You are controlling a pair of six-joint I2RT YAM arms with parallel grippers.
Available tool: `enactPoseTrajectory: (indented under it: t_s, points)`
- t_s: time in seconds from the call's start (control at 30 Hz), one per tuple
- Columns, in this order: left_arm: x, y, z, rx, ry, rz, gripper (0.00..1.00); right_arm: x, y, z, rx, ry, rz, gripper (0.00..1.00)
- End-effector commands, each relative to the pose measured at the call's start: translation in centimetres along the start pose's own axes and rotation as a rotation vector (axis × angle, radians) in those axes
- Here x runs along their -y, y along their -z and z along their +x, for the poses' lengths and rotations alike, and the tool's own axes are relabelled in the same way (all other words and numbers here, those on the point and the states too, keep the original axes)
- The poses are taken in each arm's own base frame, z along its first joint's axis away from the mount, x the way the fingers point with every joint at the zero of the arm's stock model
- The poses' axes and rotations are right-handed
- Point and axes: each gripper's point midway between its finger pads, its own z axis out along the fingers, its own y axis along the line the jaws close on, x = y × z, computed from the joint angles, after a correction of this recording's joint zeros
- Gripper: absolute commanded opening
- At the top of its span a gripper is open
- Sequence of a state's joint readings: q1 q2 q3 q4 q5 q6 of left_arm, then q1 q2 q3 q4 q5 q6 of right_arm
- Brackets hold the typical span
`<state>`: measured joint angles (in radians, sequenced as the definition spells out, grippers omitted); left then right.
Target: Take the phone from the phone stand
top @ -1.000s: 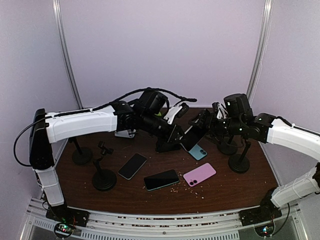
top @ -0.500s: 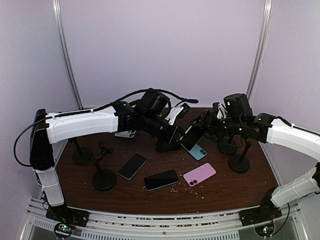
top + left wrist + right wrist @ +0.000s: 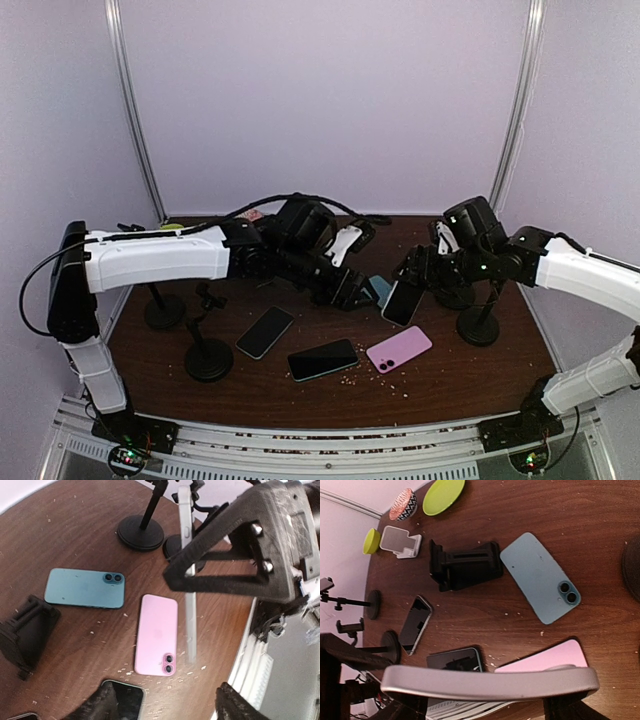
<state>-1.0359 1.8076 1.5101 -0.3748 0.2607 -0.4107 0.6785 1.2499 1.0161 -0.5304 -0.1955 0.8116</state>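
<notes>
My right jaws held the silver phone [image 3: 403, 300] by its edges, upright, at centre-right of the top view, apart from the black phone stand [image 3: 465, 565] on the tabletop [image 3: 450, 370]. My left jaws stood wide, holding nothing.

The right pincer [image 3: 408, 285] now holds the phone [image 3: 402, 301] clear of the stand [image 3: 465, 566], lower and closer to the pink phone [image 3: 398, 349] than a second ago; the left pincer [image 3: 348, 290] has sunk toward the table [image 3: 450, 375]; the blue phone [image 3: 377, 287] is now partly hidden behind the held phone.
</notes>
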Motion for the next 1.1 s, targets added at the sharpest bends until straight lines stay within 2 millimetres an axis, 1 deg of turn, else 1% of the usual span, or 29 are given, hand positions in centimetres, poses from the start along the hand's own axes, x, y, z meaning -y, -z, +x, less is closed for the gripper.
enactPoseTrajectory:
  t_s: [0.0, 0.07, 0.13, 0.23, 0.37, 0.47, 0.6, 0.7, 0.8, 1.07]
  points:
    - [0.2, 2.1, -2.0, 0.110, -0.028, -0.028, 0.82, 2.3, 1.8, 1.3, -0.042, 0.134, 0.110, 0.53]
    - [-0.3, 2.4, -1.6, 0.109, -0.026, -0.054, 0.91, 3.6, 2.0, 2.6, -0.099, 0.163, 0.156, 0.53]
    - [-0.9, 2.7, -1.3, 0.109, -0.028, -0.085, 0.93, 4.9, 2.2, 4.1, -0.166, 0.183, 0.195, 0.53]
    - [-1.7, 3.6, -0.8, 0.118, -0.027, -0.135, 0.94, 7.0, 2.5, 6.6, -0.266, 0.199, 0.249, 0.53]
    - [-2.9, 5.5, -0.2, 0.129, -0.023, -0.222, 0.94, 10.0, 3.2, 9.2, -0.364, 0.205, 0.342, 0.53]
    - [-4.2, 7.1, 0.3, 0.120, -0.020, -0.313, 0.92, 12.1, 3.5, 10.7, -0.409, 0.207, 0.405, 0.53]
    - [-5.5, 9.9, 0.3, 0.127, -0.016, -0.421, 0.92, 14.4, 3.3, 12.6, -0.466, 0.200, 0.470, 0.53]
    - [-6.3, 11.8, 0.2, 0.146, -0.009, -0.473, 0.92, 15.7, 2.9, 13.5, -0.490, 0.194, 0.508, 0.54]
    - [-7.2, 13.7, 0.3, 0.163, 0.011, -0.519, 0.92, 16.5, 2.3, 13.9, -0.492, 0.188, 0.532, 0.55]
    - [-9.8, 18.0, 1.6, 0.189, 0.061, -0.627, 0.92, 17.0, 0.1, 14.1, -0.483, 0.174, 0.534, 0.57]
